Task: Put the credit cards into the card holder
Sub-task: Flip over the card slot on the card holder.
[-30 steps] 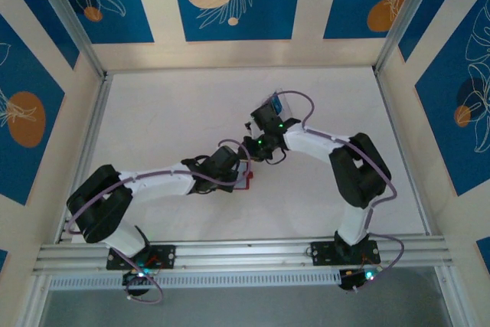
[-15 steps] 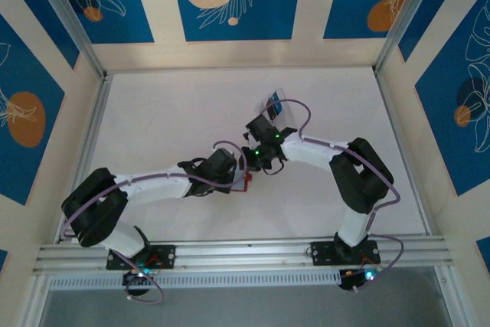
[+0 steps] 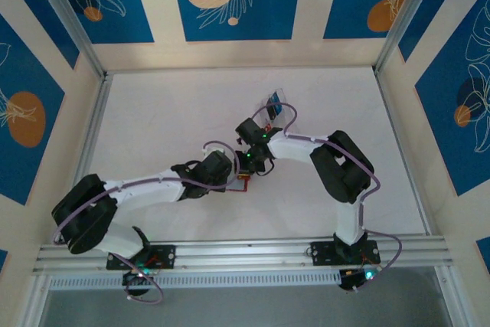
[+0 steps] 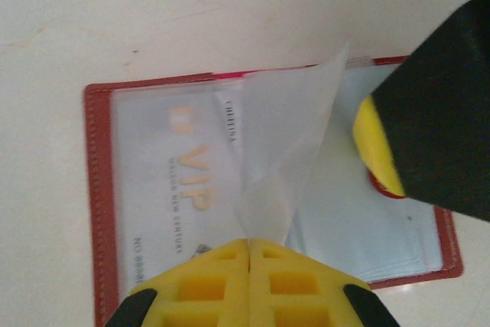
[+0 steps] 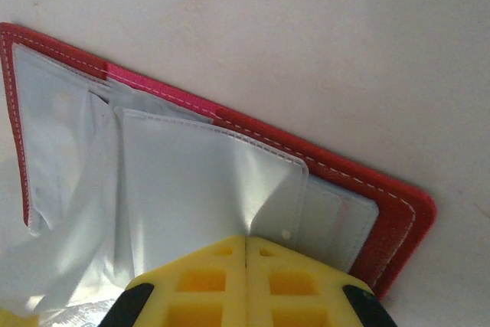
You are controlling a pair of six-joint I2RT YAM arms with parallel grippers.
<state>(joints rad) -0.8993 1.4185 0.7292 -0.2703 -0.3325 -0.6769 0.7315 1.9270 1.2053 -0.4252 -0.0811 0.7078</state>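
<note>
Mid-surface on the white table (image 3: pixel 153 128), the card holder (image 4: pixel 98 189) lies open, with the left gripper (image 4: pixel 249 246) and right gripper (image 5: pixel 246 241) each pinching a clear sleeve (image 4: pixel 291 135), seemingly to part them for loading.

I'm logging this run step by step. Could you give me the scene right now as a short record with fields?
card holder: lying open on the table, inner face up
left end effector: shut, pinching a clear sleeve raised off the holder
right end effector: shut on a pale inner leaf of the holder
card marked VIP: already inside a pocket, on the side away from the right end effector
</note>
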